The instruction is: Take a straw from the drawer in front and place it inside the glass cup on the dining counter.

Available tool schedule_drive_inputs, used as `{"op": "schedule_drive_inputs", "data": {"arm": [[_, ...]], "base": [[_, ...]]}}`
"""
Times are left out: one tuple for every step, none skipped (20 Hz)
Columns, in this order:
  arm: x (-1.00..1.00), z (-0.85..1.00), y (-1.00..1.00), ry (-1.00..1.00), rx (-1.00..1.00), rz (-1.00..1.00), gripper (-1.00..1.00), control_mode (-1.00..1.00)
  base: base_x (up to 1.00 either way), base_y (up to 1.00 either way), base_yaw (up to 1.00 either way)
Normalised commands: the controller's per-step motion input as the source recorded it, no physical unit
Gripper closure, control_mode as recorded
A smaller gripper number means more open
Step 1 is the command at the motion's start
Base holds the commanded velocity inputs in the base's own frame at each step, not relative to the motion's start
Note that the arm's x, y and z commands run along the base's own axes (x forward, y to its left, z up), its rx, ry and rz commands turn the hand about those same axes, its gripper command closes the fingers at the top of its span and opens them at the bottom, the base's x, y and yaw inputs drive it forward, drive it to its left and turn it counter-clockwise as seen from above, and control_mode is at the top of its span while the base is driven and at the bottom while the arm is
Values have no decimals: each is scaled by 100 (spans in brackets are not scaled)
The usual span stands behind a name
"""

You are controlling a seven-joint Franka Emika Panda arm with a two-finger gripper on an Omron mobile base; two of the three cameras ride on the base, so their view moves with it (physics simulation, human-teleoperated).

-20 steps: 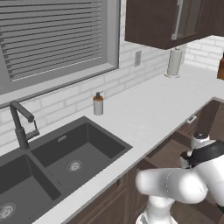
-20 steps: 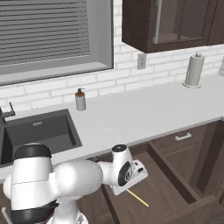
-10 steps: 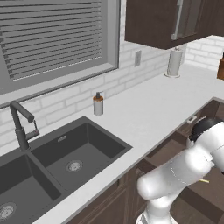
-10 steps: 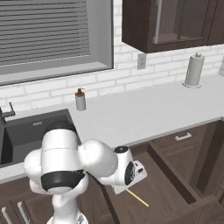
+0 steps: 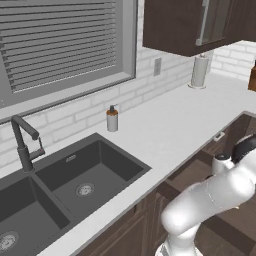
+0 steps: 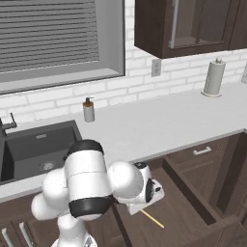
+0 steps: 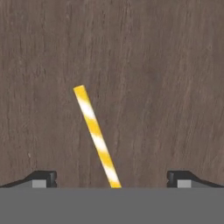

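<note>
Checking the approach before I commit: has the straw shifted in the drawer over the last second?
No. The straw lies at the same spot on the drawer floor in the right base view.

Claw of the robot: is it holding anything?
No. The claw is open over the thin yellow-and-white striped straw, which lies loose on the brown wooden drawer bottom.

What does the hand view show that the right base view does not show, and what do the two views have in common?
Hand view alone: the white stripes on the yellow straw and the claw, open, its two dark tips either side of the straw. Right base view alone: the white countertop, the dark sink, the soap bottle and the paper towel roll. Both: the straw lying on the brown floor of the open drawer.
</note>
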Motion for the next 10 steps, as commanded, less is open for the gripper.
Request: {"op": "schedule_drive_inputs", "data": {"arm": [[14,-18,-12,1,5,0,-100,-100],[13,-18,-10,1,5,0,-100,-100],[10,-19,-10,1,6,0,-100,-100],[9,-20,-10,3,5,0,-100,-100],[6,-20,-8,5,5,0,-100,-100],[4,-23,-5,7,3,0,-100,-100],[3,-24,-5,7,3,0,-100,-100],[0,-26,-5,3,3,0,-100,-100],[0,-27,-8,1,3,0,-100,-100],[-6,-28,-10,0,4,1,-100,-100]], "base": [[0,0,0],[0,0,0],[0,0,0],[0,0,0],[0,0,0],[0,0,0],[0,0,0],[0,0,0],[0,0,0],[0,0,0]]}}
